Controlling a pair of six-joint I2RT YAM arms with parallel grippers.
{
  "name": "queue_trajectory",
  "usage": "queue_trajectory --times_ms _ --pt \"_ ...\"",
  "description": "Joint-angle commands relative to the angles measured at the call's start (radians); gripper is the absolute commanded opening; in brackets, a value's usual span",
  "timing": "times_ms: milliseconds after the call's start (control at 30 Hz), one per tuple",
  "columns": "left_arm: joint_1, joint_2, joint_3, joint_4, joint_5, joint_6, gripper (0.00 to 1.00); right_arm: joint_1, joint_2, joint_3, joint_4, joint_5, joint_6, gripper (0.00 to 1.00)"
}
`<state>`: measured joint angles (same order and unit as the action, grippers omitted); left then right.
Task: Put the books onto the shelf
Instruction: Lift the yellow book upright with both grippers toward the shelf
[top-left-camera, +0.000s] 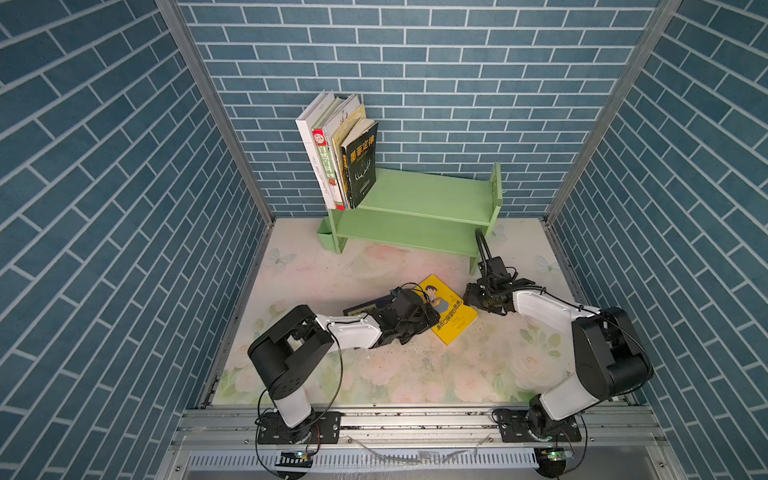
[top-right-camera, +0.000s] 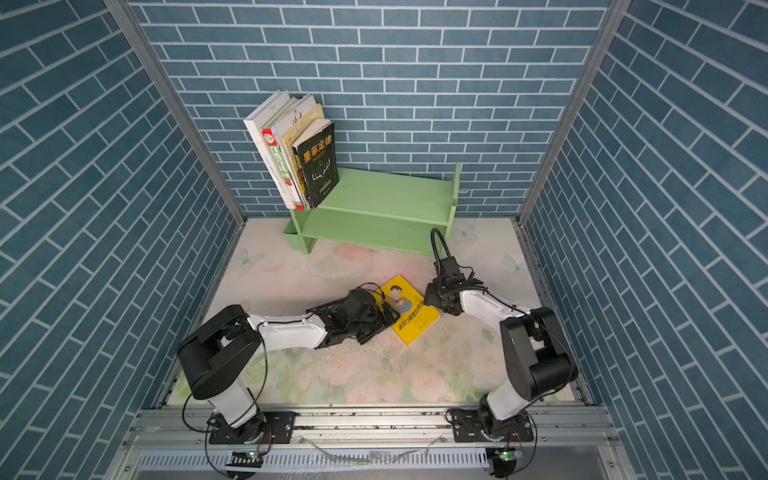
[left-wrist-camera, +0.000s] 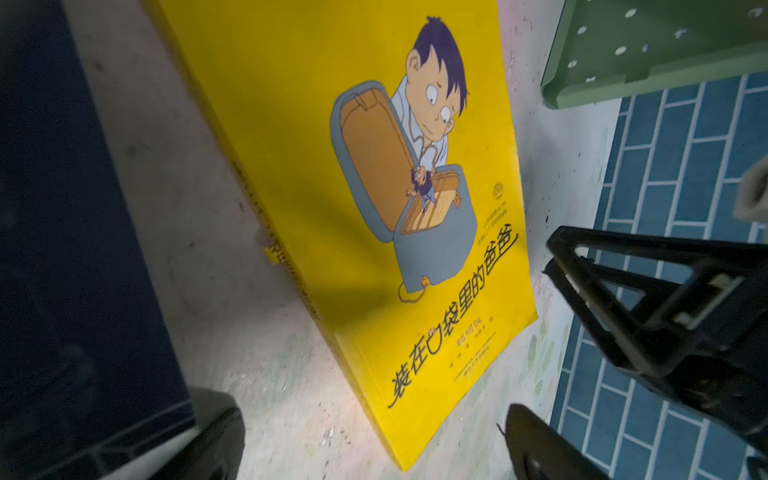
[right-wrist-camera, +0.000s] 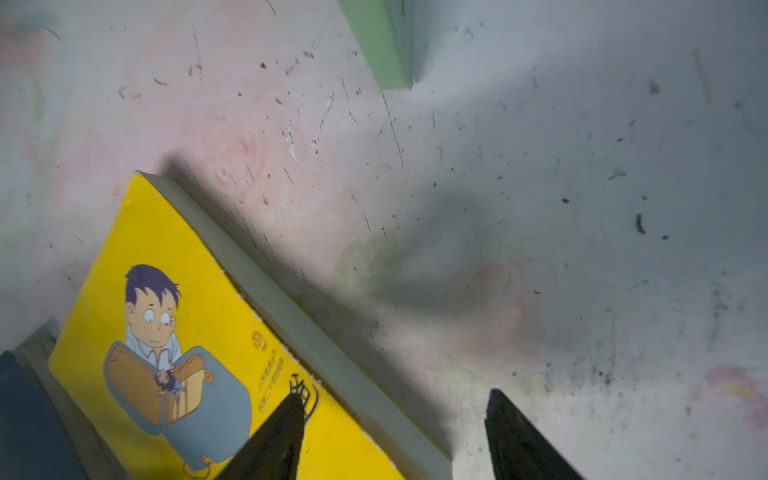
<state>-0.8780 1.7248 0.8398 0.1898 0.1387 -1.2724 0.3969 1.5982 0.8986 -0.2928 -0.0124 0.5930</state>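
Observation:
The bright yellow cartoon-man book (top-left-camera: 451, 311) (top-right-camera: 411, 313) lies flat on the table, cover up. My left gripper (top-left-camera: 434, 316) (left-wrist-camera: 374, 440) is open low over its spine edge. A navy book (top-left-camera: 359, 308) (left-wrist-camera: 62, 249) lies flat just beyond that spine, mostly hidden under the left wrist. My right gripper (top-left-camera: 471, 297) (right-wrist-camera: 395, 399) is open at the book's opposite side, one finger over the cover, the other past the page edge (right-wrist-camera: 324, 345). Several books (top-left-camera: 340, 153) stand leaning at the left end of the light green shelf's (top-left-camera: 428, 197) upper tier, the black one (top-left-camera: 360, 166) outermost.
The shelf stands against the back brick wall; its right leg (right-wrist-camera: 374, 41) is close behind the right gripper. A small green bin (top-left-camera: 326, 237) hangs on the shelf's left end. Brick walls enclose both sides. The floral table cover (top-left-camera: 395, 374) stretches to the front rail.

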Motion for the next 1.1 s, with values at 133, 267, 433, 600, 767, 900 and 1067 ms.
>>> queue_trajectory --times_ms 133,267,433,600,767,900,1067 --pt "-0.007 0.087 0.020 -0.007 -0.048 -0.077 1.00 -0.013 0.104 0.013 0.020 -0.093 -0.038 0.68" --pt "-0.007 0.122 0.018 0.008 -0.051 -0.105 1.00 -0.012 0.142 -0.024 0.104 -0.198 -0.012 0.65" --pt "-0.006 0.163 0.030 0.057 -0.050 -0.107 1.00 -0.002 0.163 -0.072 0.190 -0.315 0.032 0.57" --pt "-0.005 0.184 -0.013 0.308 -0.021 -0.111 0.97 0.040 0.193 -0.093 0.209 -0.355 0.053 0.49" --pt "0.001 0.141 -0.116 0.619 -0.052 -0.114 0.96 0.134 0.243 -0.086 0.237 -0.381 0.093 0.45" --pt "0.024 0.092 -0.190 0.780 -0.045 -0.091 0.96 0.161 0.269 -0.114 0.311 -0.402 0.140 0.43" --pt "0.050 0.059 -0.242 0.830 -0.025 -0.088 0.87 0.168 0.277 -0.116 0.323 -0.397 0.157 0.42"
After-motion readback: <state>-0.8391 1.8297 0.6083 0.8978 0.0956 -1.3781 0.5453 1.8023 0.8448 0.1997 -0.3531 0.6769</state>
